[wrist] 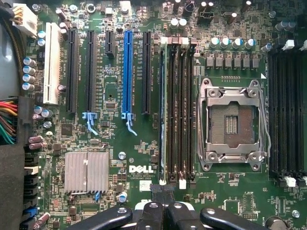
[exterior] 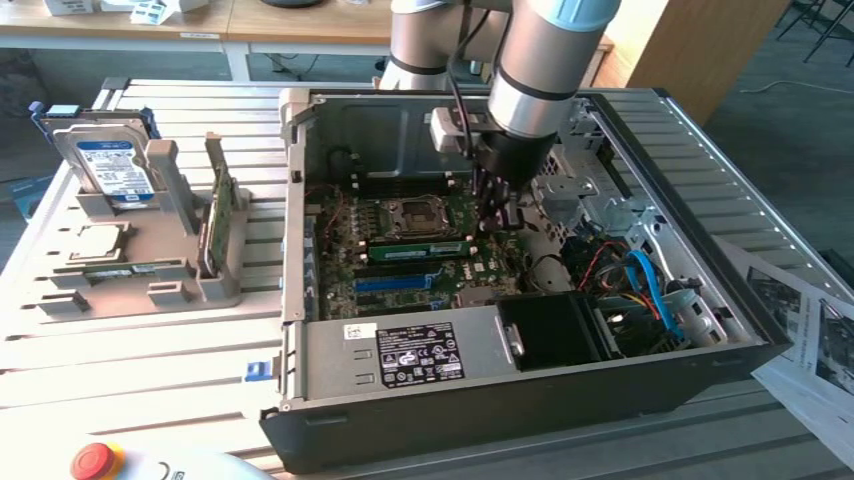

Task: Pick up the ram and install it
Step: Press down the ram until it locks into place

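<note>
Gripper: the black two-finger gripper is hanging low inside the open computer case. Its fingers are pressing together and gripping nothing that I can see.
Ram: the thin green ram stick with black chips is sitting in the first long slot, just beside the fingertips. In the exterior view it is standing on its edge on the green board.
Ram risk: one end may be sitting higher than the other. If the fingers are pushing on only one end, I think the stick could be tipping or bending.
Empty black slots: these are lying right beside the ram. A sideways slip could be knocking their little white clips.
Silver square socket: it is lying open with tiny pins showing. A bump here could be bending them.
Blue long slot: it is sitting on the other side, near enough to be scraped.
Grey plastic holder: it is standing well apart outside the case, holding a second green stick.
</note>
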You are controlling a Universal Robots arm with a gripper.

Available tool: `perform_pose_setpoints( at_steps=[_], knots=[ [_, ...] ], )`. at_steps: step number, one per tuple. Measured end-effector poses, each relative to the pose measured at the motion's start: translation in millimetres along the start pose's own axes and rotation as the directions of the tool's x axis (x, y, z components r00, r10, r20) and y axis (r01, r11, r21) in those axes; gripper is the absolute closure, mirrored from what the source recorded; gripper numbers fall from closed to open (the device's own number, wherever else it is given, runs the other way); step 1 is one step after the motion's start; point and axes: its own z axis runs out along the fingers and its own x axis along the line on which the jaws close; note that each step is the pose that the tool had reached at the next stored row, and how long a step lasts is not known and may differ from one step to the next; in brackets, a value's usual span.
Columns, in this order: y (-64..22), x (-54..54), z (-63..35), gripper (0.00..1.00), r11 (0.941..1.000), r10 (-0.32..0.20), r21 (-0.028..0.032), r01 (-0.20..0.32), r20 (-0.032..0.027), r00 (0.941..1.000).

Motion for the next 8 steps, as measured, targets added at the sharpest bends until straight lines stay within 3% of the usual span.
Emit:
perform_pose_setpoints(
  at_steps=[8],
  knots=[
    [3.0,-4.5,1.3,0.89,1.0,0.0,0.0001,0.0,-0.0046,1.0]
  ],
)
